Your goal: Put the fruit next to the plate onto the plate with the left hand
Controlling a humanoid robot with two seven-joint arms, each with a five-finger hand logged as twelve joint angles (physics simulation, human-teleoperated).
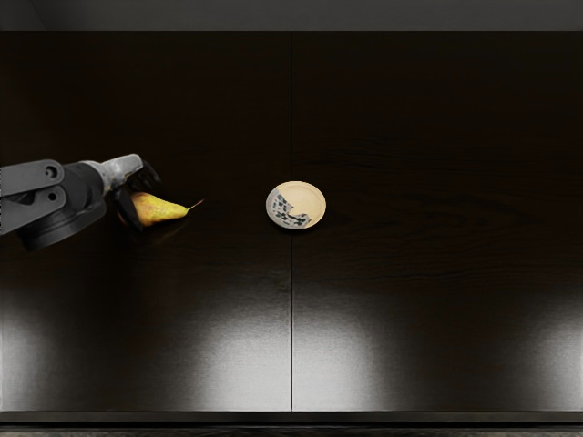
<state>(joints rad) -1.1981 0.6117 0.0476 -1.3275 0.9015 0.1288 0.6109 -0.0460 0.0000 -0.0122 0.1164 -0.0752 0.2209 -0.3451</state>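
A yellow-orange pear [164, 209] lies on its side on the dark table, its stem pointing right toward the plate. My left hand [135, 196] comes in from the left edge and its dark fingers curl around the pear's broad left end. Whether the pear is lifted off the table is not clear. A small cream plate [296, 206] with a dark blue pattern sits about a plate's width to the right of the pear's stem, with nothing on it. The right arm is out of view.
The dark wooden table [410, 300] has a thin seam running down its middle, passing just under the plate. Bright reflections show along its front edge.
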